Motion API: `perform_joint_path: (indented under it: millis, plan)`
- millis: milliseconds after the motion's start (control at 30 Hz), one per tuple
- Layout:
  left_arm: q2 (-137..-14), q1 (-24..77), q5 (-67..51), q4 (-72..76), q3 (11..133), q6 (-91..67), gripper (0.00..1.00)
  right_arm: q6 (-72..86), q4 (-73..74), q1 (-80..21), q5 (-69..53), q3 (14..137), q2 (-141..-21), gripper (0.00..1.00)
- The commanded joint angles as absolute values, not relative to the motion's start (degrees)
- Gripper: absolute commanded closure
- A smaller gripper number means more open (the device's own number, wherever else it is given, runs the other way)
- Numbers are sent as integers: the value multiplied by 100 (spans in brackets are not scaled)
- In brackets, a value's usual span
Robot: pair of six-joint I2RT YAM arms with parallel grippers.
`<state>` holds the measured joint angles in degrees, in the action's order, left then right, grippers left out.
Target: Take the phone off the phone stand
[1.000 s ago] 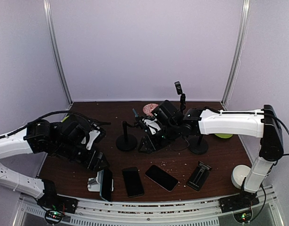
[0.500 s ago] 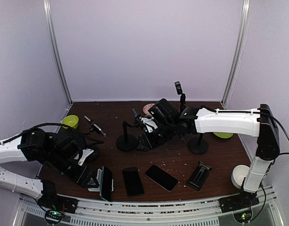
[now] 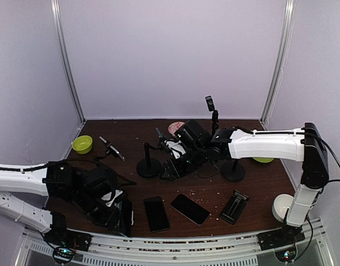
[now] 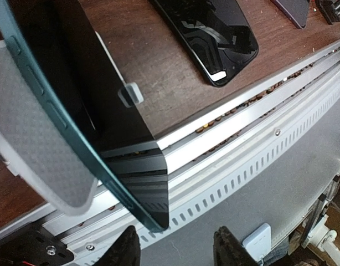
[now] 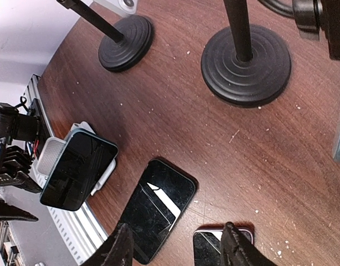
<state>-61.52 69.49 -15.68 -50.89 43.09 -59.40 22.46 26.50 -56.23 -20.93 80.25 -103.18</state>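
Two fingers of the left gripper (image 4: 175, 250) stand spread with nothing between them, their dark tips over the perforated metal rail (image 4: 258, 160) just past the lower corner of the phone (image 4: 87, 94). That phone, a glossy black slab with a thin teal edge, sits tilted in the phone stand (image 4: 40, 149) at the table's near left edge. The stand is a white plastic cradle with a grey dimpled pad, and a small clear lip (image 4: 130, 95) hooks over the glass. Beside it a second phone (image 4: 214, 33) lies flat on the dark wood-grain table (image 5: 175, 111). The right gripper (image 5: 178, 249) hangs mid-table, likewise parted and empty, near a round black base (image 5: 246, 58) ridged in concentric rings with a slim post rising from its centre.
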Motion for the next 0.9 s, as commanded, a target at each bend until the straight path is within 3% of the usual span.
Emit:
perform_joint_path:
  millis: [0,200,467,867]
  plan:
    - [-6341,6970,-1646,-4475,4130,-6286,55,2249,2464,-5645,-1964,7823,-10024,45]
    - [-6762,6970,-1618,-4362,4343,-6092,64,2234,2469,-5648,-1960,7804,-10063,45]
    - [-7049,6970,-1290,-5129,4888,-5858,99,2176,2546,-5647,-1942,7906,-10127,45]
    - [-6522,6771,-844,-5810,5599,-5377,100,2135,2658,-5644,-1894,8199,-10113,45]
